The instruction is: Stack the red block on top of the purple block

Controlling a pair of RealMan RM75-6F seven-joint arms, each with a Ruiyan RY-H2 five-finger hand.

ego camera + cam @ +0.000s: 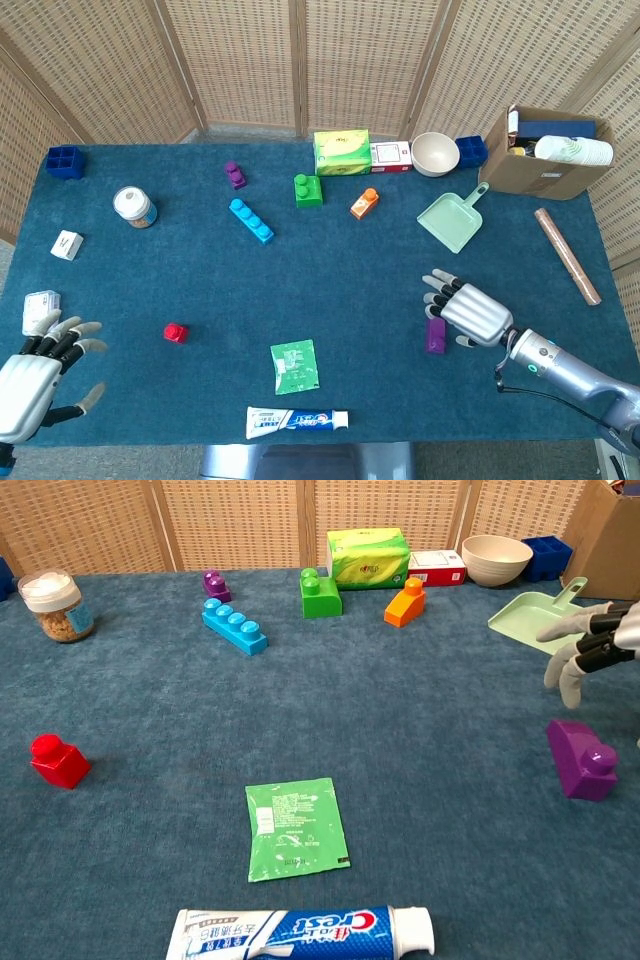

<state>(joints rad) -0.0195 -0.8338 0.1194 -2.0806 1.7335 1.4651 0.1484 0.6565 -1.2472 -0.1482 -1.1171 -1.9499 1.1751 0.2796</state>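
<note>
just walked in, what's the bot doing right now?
Nothing is held yet. The right hand hovers open just above the purple block, which sits on the blue table. The red block lies untouched far over on the left, nearer the left hand, which is open at the table's near edge. Stacking has not started.
</note>
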